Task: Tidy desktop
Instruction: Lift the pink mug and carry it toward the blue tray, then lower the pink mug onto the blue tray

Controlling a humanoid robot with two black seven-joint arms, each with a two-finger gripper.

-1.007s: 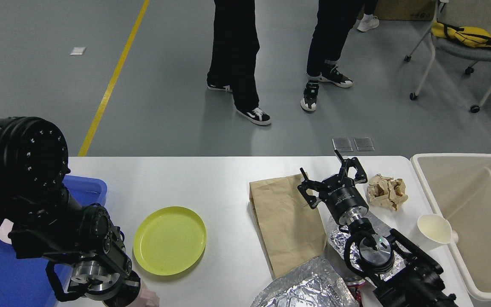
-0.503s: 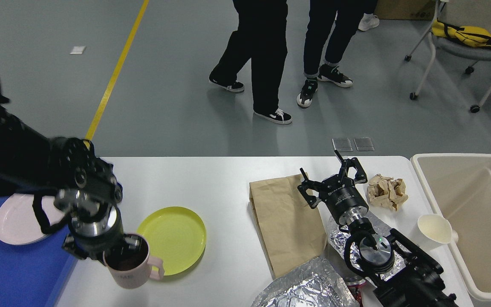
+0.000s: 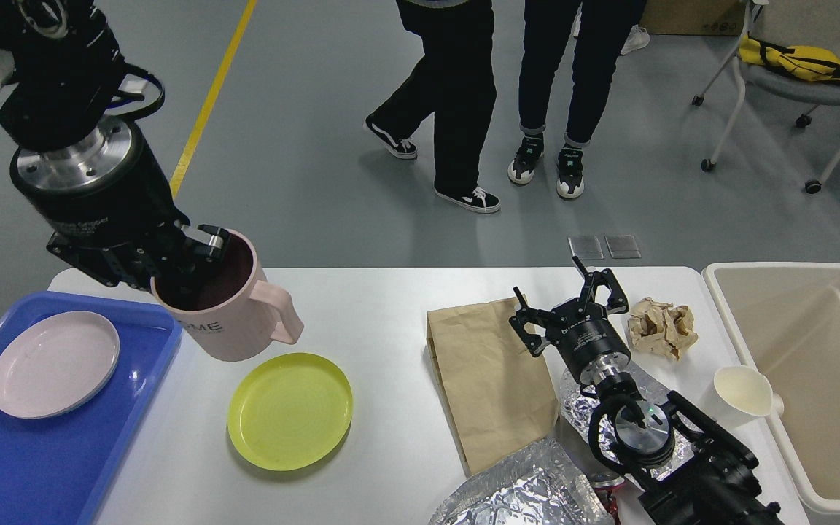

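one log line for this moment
left gripper: shut on pink mug, lifted | right gripper: open, idle | blue tray: pink plate

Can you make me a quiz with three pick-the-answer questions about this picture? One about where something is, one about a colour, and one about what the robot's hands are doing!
1. Where is the pink plate?
A. In the blue tray
B. On the brown paper bag
C. In the beige bin

2. What colour is the plate lying on the desktop?
A. Red
B. Yellow
C. Black

3. What is the left gripper doing?
A. Resting flat on the table
B. Pressing on the foil
C. Holding the pink mug up in the air

Answers:
1. A, the pink plate lies inside the blue tray at the left.
2. B, the yellow plate lies on the white top.
3. C, the fingers clamp the mug's rim, and the mug hangs tilted above the table. The right gripper is open and empty.
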